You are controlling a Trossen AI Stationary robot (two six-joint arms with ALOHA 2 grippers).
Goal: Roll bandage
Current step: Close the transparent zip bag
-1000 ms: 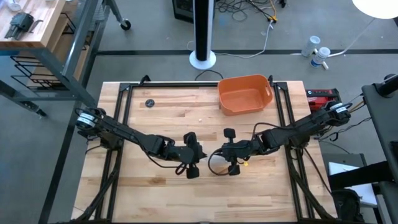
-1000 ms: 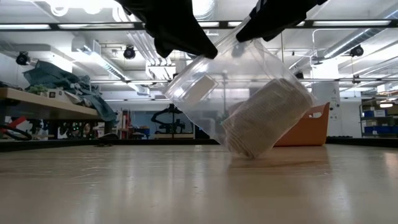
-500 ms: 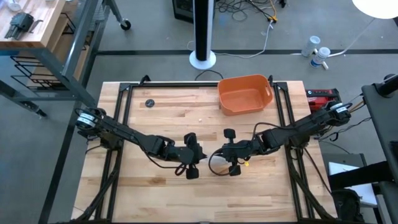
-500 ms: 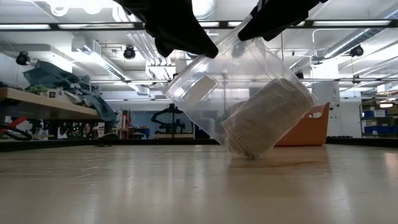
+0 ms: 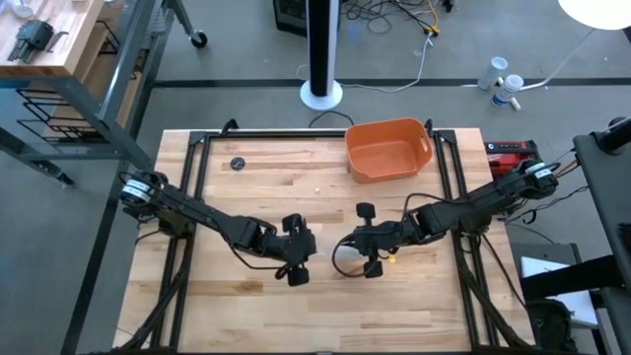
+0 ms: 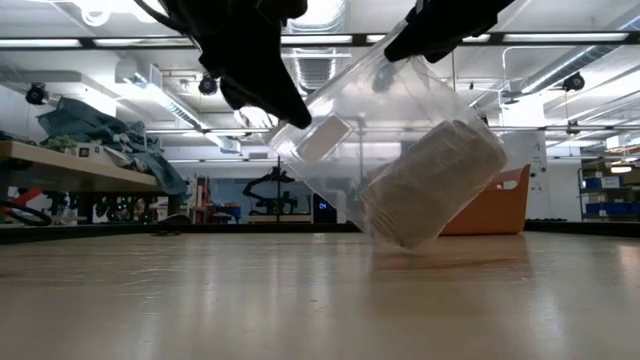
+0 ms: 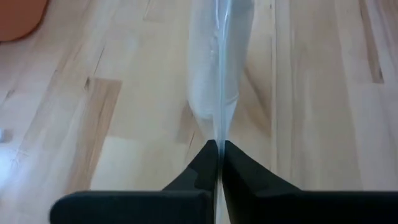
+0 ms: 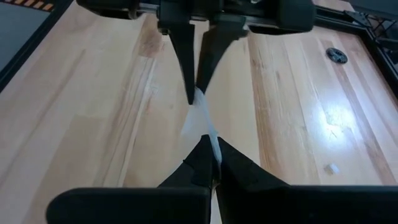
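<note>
The bandage (image 6: 430, 185) is an off-white roll inside a clear plastic wrapper (image 6: 350, 120), which hangs tilted over the table's middle. In the left wrist view the roll (image 7: 214, 81) shows through the wrapper. My left gripper (image 5: 312, 254) is shut on the wrapper's left end. My right gripper (image 5: 347, 252) is shut on its right end. The two grippers face each other, a short way apart. I cannot tell whether the roll's lower corner (image 6: 405, 240) touches the table. My left gripper pinches a flat edge of the clear wrapper (image 7: 219, 134) between its two shut fingers, coming down at a slant from the table's left. The wrapper runs on from the fingertips with the roll in it. My right gripper pinches the wrapper's other end (image 8: 208, 134) between its two shut fingers, coming from the table's right. The plastic stretches as a broad sheet to my left gripper's fingers (image 8: 186, 56).
An orange tub (image 5: 387, 148) stands at the table's far edge, right of centre; it also shows behind the roll in the low view (image 6: 505, 205). A small black disc (image 5: 237, 164) lies far left. Bare wood lies toward the near edge.
My left gripper has gone a little toward the table's left edge, still shut on the wrapper. The wrapper's left end has been drawn out with it, and the roll inside has risen slightly. My right gripper has kept still.
</note>
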